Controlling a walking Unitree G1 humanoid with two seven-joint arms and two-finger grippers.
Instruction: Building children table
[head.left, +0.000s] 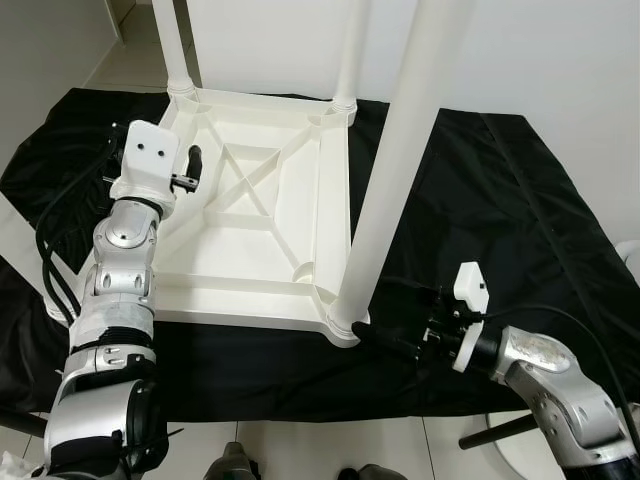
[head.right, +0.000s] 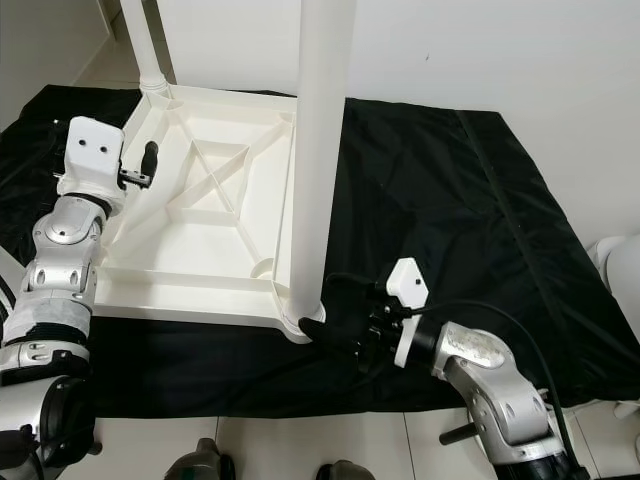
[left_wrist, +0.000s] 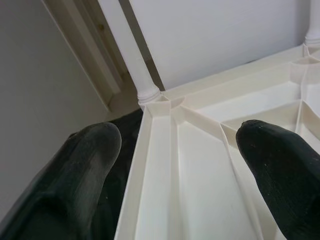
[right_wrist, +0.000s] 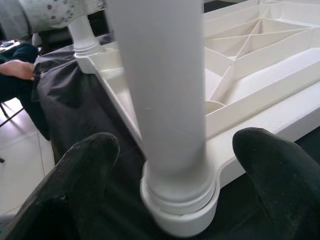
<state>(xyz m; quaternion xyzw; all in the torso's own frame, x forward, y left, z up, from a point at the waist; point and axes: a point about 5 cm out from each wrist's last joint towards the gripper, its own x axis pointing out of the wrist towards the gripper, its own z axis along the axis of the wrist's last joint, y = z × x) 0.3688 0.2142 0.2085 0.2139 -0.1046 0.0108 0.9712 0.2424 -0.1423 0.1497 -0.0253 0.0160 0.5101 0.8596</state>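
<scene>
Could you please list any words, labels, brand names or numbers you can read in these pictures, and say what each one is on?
None can be read: the white table, its legs, the black cloth, the left hand and the right hand all show no print.

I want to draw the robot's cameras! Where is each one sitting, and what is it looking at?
Left eye view: head, looking down at the upside-down white table on black cloth; both arms show.
Right eye view: head, same scene, shifted sideways.
Left wrist view: looks between open left gripper fingers along the table's rim.
Right wrist view: looks between open right gripper fingers at the near leg.
Shared: eye and right wrist views all show that leg.
</scene>
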